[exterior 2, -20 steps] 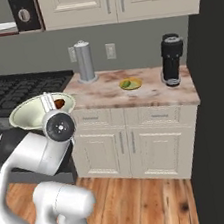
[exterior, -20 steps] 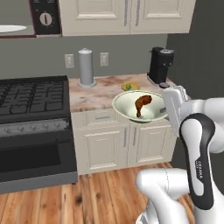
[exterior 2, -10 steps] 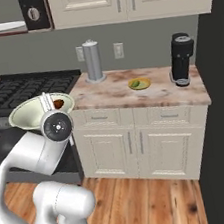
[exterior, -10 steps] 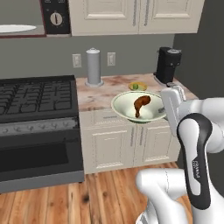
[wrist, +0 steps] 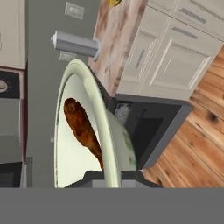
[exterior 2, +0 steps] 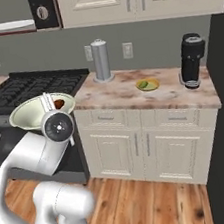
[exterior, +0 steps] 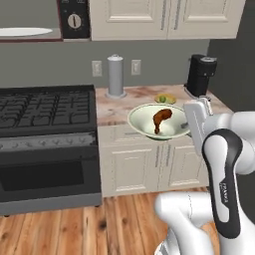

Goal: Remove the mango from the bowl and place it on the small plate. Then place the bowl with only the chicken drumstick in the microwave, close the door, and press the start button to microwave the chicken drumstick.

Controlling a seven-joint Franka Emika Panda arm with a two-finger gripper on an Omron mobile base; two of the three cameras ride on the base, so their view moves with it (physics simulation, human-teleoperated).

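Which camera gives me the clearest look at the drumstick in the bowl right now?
The hand view: the drumstick lies large and unobstructed across the bowl. The left base view also shows the whole drumstick, only smaller. In the right base view just a reddish tip peeks over the rim.

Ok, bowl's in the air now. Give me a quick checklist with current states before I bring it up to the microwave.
1. Tool clamped on the bowl rim: ok, shut on the right edge.
2. Chicken drumstick inside the bowl: ok, lying near the middle.
3. Mango out of the bowl: ok, it sits on the small plate on the counter.
4. Bowl level: ok, roughly level in both base views.
5. Microwave open: ok, the white turntable is exposed at upper left.
6. Door position and clear path into the cavity: cannot tell, the door is out of frame.
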